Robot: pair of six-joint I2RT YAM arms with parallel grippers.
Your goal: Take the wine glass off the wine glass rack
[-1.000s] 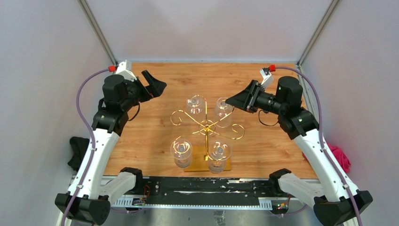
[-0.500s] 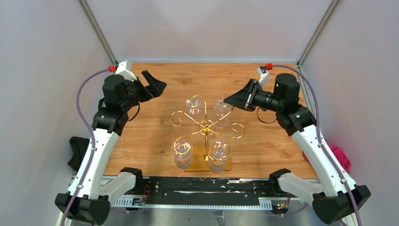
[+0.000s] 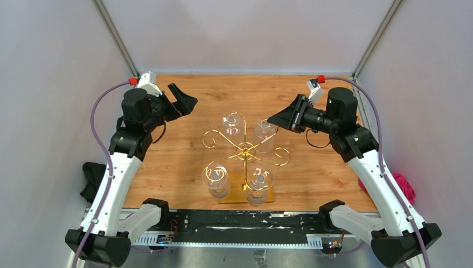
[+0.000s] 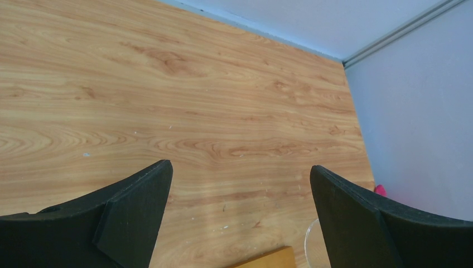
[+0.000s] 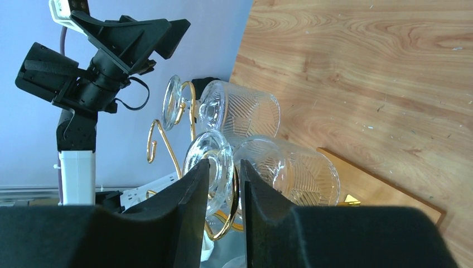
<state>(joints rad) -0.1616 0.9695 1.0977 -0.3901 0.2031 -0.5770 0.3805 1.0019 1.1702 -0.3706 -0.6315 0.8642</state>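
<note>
The gold wire wine glass rack (image 3: 245, 151) stands on its wooden base (image 3: 268, 195) with several clear glasses hanging upside down. My right gripper (image 3: 272, 119) is at the back right wine glass (image 3: 264, 134). In the right wrist view its fingers (image 5: 195, 184) are shut on that glass's round foot (image 5: 215, 156), with a gold wire arm (image 5: 234, 218) also between them; the ribbed bowl (image 5: 290, 170) lies just beyond. My left gripper (image 3: 187, 100) is open and empty, raised at the back left; in its own view (image 4: 240, 173) only bare table lies between the fingers.
Another hung glass (image 5: 240, 111) sits just left of the gripped one. Two more glasses (image 3: 215, 178) (image 3: 260, 181) hang at the front. The rack base corner (image 4: 268, 259) and a glass rim (image 4: 312, 245) show low in the left wrist view. Walls enclose the table (image 3: 184, 162).
My right gripper shifted slightly left and then back right at the back right glass, and the rack top swayed a little with it. The left arm has not moved.
</note>
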